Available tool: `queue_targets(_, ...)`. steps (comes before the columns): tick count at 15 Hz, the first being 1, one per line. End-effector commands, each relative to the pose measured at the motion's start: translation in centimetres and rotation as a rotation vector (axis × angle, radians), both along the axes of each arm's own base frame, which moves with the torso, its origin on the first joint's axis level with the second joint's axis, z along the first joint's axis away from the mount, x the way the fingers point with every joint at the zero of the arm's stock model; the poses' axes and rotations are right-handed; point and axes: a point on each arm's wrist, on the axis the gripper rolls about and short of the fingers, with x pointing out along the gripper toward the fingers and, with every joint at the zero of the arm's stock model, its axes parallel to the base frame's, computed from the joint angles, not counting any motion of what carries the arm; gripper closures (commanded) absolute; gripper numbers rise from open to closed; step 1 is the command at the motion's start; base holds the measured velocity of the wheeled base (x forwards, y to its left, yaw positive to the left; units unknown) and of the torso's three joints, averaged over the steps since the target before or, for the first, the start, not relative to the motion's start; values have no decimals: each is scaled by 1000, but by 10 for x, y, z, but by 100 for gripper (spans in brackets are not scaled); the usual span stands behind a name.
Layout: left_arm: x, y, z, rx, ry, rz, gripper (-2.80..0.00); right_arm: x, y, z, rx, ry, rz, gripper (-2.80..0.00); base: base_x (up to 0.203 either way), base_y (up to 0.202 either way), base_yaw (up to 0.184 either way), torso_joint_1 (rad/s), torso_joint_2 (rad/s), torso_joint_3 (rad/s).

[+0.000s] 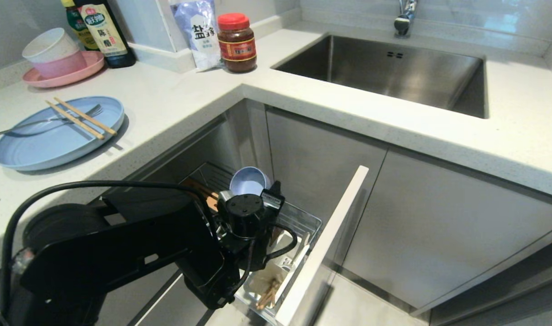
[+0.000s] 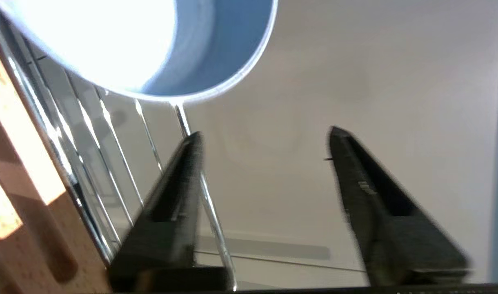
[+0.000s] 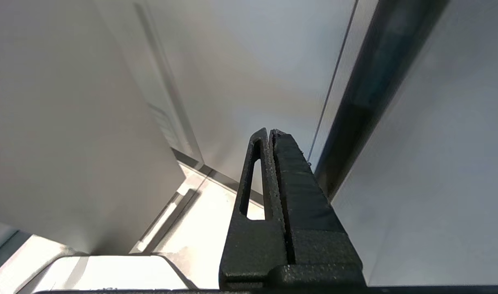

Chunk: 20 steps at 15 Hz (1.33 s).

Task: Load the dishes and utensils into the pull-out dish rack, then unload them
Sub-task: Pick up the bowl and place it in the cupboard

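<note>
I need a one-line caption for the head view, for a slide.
Left gripper, jaws open, beside the pale blue bowl standing in the pull-out dish rack; plate waits on the counter.

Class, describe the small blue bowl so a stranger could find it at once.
Start at the steel sink, then drop to the pull-out dish rack below the counter. The pale blue bowl sits tipped on its wires beyond the open left gripper, the only blue thing there.

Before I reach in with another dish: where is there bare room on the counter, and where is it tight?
Bare counter lies between the blue plate and the red-lidded jar, and along the front of the sink. The back left corner is crowded with the pink plate, bottles and bag. The pull-out rack is tight: the left gripper, fingers open, sits by the blue bowl.
</note>
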Motion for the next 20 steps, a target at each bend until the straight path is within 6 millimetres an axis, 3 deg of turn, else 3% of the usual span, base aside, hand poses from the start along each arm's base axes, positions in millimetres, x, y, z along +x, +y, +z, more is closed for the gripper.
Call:
queue_targets(1, -2, 0, 9, -26, -23, 0, -280, 0, 0, 0, 0, -3, 1, 0, 0, 0, 0, 0, 0, 0)
queue_targets(5, -5, -2, 13, -28, -27, -6, -280, 0, 0, 0, 0, -3, 1, 0, 0, 0, 0, 0, 0, 0)
queue_targets(8, -13, -2, 31, 1, 0, -15, -280, 0, 0, 0, 0, -3, 1, 0, 0, 0, 0, 0, 0, 0)
queue_targets(14, -35, -11, 67, 224, 113, -83, -280, 0, 0, 0, 0, -3, 1, 0, 0, 0, 0, 0, 0, 0)
queue_targets(18, -42, -2, 86, 473, 63, -92, -280, 0, 0, 0, 0, -2, 1, 0, 0, 0, 0, 0, 0, 0)
queue_targets(20, -49, 4, 95, 576, 130, -112, -280, 0, 0, 0, 0, -3, 1, 0, 0, 0, 0, 0, 0, 0)
